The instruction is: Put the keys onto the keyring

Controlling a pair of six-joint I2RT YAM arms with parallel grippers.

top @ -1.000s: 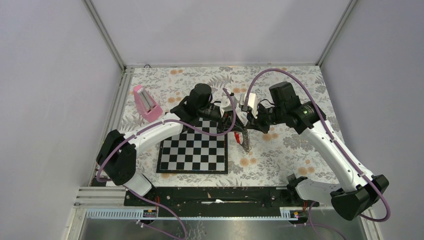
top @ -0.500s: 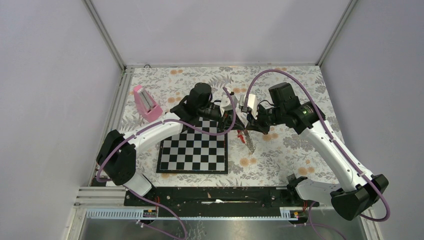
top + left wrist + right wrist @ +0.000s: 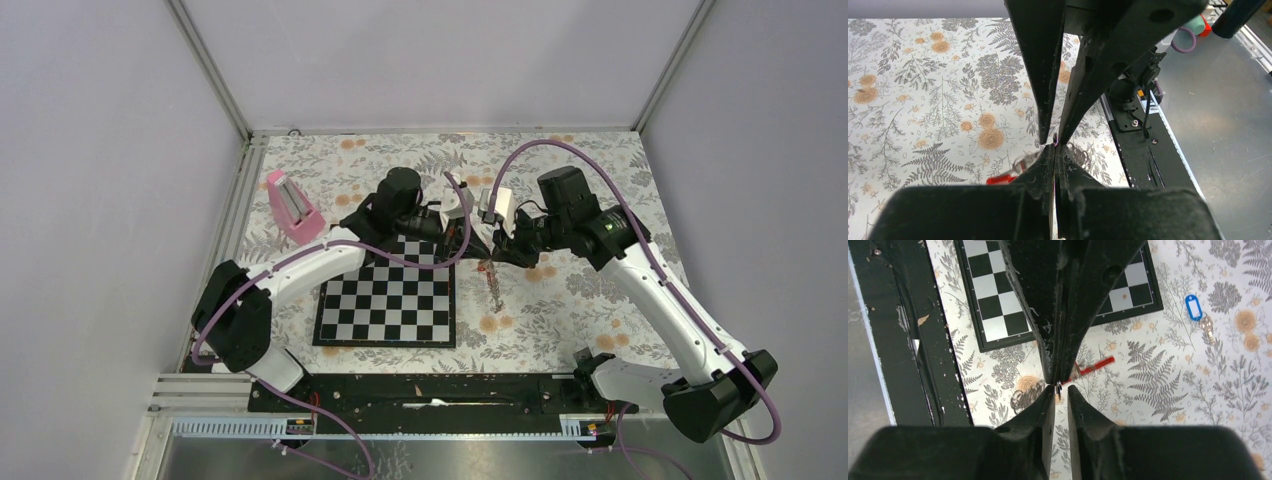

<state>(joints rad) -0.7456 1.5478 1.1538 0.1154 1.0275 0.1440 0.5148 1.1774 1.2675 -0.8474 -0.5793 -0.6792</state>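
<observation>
The flower-printed surface [image 3: 590, 300] sits inside pale walls, with a chessboard [image 3: 385, 305] in the middle and a pink wedge block [image 3: 293, 207] off to the left. From my overhead feed, both arms reach in over the far right corner of the board and their jaws meet tip to tip above the print. The left jaws are clenched tight, and as far as I can make out they pinch the thin ring of the keyring [image 3: 491, 280]. Its red-and-white fob dangles just below the meeting point, beside the board's right edge. On the right wrist feed the right jaws stand slightly parted, with a narrow gap between the tips; I cannot tell whether they touch the ring. The blue-tagged key [image 3: 1194, 307] lies flat on the surface beyond the board, well apart from both jaws.
</observation>
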